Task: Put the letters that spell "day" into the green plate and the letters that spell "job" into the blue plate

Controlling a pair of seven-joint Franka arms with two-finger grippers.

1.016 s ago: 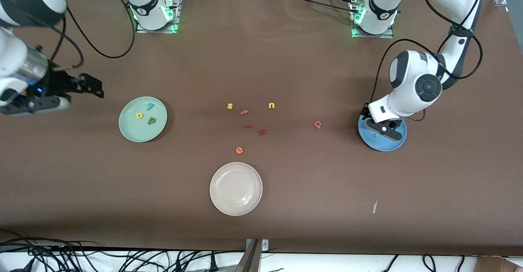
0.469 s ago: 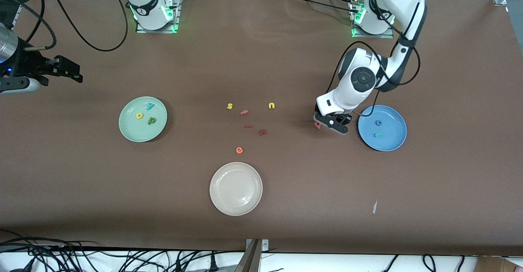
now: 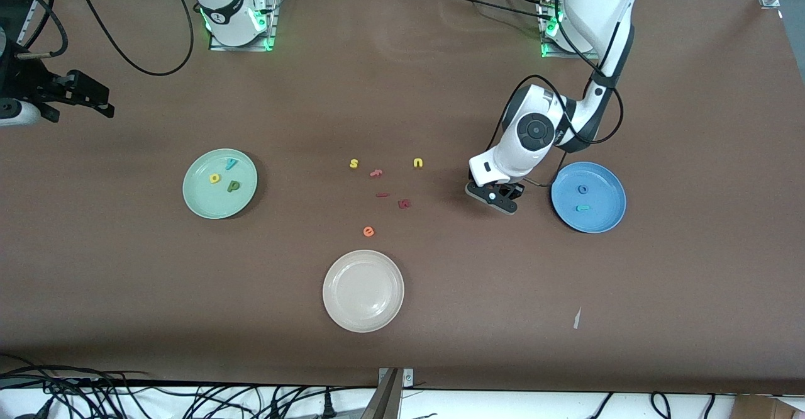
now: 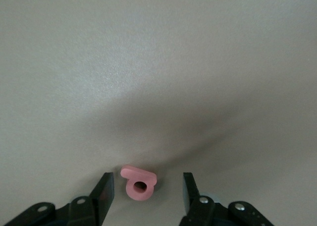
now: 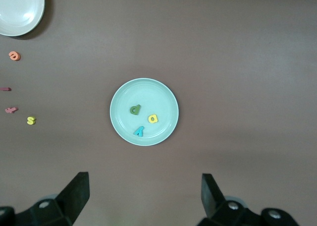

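Note:
The pinkish-red b/p letter [image 4: 139, 185] lies flat on the brown table between the fingers of my left gripper [image 4: 147, 186], which is open and touches neither side of it. In the front view that gripper [image 3: 492, 195] hides the letter, close beside the blue plate [image 3: 604, 208]. The blue plate holds the small blue ring "o" [image 3: 583, 189] and the teal "j" [image 3: 583, 207]. The green plate [image 3: 204, 202] holds the yellow "a" [image 3: 214, 178], the dark green "d" [image 3: 233, 185] and the light blue "y" [image 3: 231, 164]. My right gripper [image 3: 94, 99] hangs open and empty, high over the table's edge at the right arm's end, looking down on the green plate [image 5: 131, 94].
A cream-white plate [image 3: 363, 290] sits nearest the front camera. Loose letters lie mid-table: yellow "s" [image 3: 353, 163], pink "f" [image 3: 376, 172], yellow "u" [image 3: 418, 163], two dark red pieces [image 3: 404, 204], orange "e" [image 3: 368, 231]. A pale scrap [image 3: 577, 318] lies on the cloth.
My left gripper left the blue plate and came down around the pinkish-red letter beside it. My right gripper drew back from the green plate toward the table's end.

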